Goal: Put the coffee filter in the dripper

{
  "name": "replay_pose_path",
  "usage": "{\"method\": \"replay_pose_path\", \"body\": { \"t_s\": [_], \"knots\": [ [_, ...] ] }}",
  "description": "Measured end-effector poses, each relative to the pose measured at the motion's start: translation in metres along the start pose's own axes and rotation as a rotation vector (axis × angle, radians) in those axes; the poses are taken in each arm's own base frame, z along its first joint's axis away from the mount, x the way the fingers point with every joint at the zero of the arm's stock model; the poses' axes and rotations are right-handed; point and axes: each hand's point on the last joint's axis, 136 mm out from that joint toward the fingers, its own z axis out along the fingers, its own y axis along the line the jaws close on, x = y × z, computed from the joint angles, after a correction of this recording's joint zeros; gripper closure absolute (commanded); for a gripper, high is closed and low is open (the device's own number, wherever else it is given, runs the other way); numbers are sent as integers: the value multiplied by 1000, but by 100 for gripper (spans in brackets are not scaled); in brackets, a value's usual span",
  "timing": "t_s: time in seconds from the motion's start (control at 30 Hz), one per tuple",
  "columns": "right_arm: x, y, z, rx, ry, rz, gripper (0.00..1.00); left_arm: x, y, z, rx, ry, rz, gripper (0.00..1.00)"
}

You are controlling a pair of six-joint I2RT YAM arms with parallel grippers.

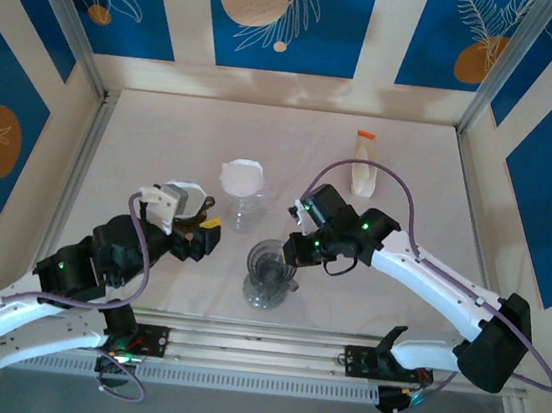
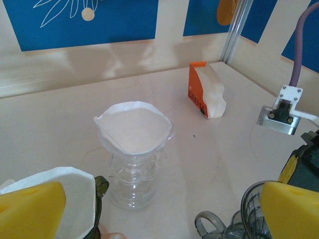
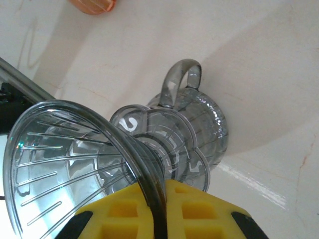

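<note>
Right gripper (image 3: pixel 157 199) clamped tight on the rim of the smoky grey dripper (image 3: pixel 60 164); left gripper (image 2: pixel 162 214) spread wide, holding nothing.
The grey dripper stands empty on a handled glass server (image 3: pixel 204 124) near the front of the counter (image 2: pixel 224 149), with the yellow pads (image 3: pixel 199 214) pinching its wall from both sides. A white coffee filter (image 2: pixel 70 191) sits in a dark-rimmed holder (image 2: pixel 101 191) just beside the left gripper's left pad; I cannot tell if they touch. Further back a second filter (image 2: pixel 133 130) lines a clear dripper (image 2: pixel 132 159) on a clear server (image 2: pixel 130 186). An orange-and-white filter pack (image 2: pixel 205 94) stands toward the far right.
</note>
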Motion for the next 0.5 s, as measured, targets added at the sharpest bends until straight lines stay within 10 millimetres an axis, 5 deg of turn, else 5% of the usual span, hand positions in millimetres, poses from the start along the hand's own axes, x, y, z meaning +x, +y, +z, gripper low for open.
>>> {"method": "replay_pose_path", "body": {
  "t_s": [0.5],
  "knots": [
    [7, 5, 12, 31, 59, -35, 100, 8, 1, 3, -4, 17, 8, 0]
  ]
}}
